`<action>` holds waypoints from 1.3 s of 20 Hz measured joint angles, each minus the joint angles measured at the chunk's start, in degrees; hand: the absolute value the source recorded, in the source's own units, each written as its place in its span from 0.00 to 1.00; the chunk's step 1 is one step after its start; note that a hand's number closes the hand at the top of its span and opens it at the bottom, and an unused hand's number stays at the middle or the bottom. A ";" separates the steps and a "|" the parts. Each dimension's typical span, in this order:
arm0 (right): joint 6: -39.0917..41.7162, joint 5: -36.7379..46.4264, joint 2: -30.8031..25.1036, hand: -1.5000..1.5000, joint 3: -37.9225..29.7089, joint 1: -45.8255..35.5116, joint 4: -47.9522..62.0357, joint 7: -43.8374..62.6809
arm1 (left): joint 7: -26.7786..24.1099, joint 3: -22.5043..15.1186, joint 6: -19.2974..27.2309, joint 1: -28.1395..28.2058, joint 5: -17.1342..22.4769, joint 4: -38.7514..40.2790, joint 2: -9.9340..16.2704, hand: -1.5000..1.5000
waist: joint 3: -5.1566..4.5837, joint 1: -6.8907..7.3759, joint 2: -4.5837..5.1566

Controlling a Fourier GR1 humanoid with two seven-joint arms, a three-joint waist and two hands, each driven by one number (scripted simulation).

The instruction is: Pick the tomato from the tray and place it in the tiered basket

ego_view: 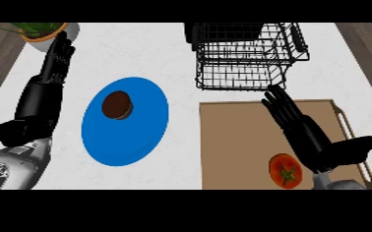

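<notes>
Resting on the tray (240,142), the tomato (286,171) lies just beside the right hand (305,130), fingers straight, grasping nothing. Left hand (51,73) released. Blue plate (138,137) holds a brown disc (116,104); tiered basket (251,54) behind.

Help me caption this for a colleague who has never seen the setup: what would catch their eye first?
Probably the big blue plate at centre-left, with a dark brown round item on it. Next, the black wire tiered basket at the top right, above a brown tray. The red tomato lies at the tray's lower right, just beside the open right hand.
</notes>
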 measured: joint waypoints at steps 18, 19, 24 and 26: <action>39.76 -18.03 -16.27 0.00 -20.63 7.93 -1.17 -18.34 | 1.88 -4.18 3.53 5.28 0.89 6.92 -11.25 0.50 | -1.99 -0.69 -1.13; 40.46 -16.85 -17.14 0.00 -22.50 9.13 -1.99 -18.63 | 2.08 -4.10 3.52 5.31 0.92 6.83 -11.32 0.50 | -2.01 -0.80 -1.21; 40.00 -6.34 -23.83 0.00 -32.80 10.60 -9.05 -18.72 | 1.59 -3.56 3.59 6.51 1.04 7.28 -11.36 0.50 | -2.02 -1.94 -1.81; 39.16 -1.30 -26.44 0.00 -36.07 10.65 -13.81 -18.70 | 1.79 -3.47 4.11 6.73 0.93 7.41 -11.69 0.50 | -2.05 -2.56 -2.10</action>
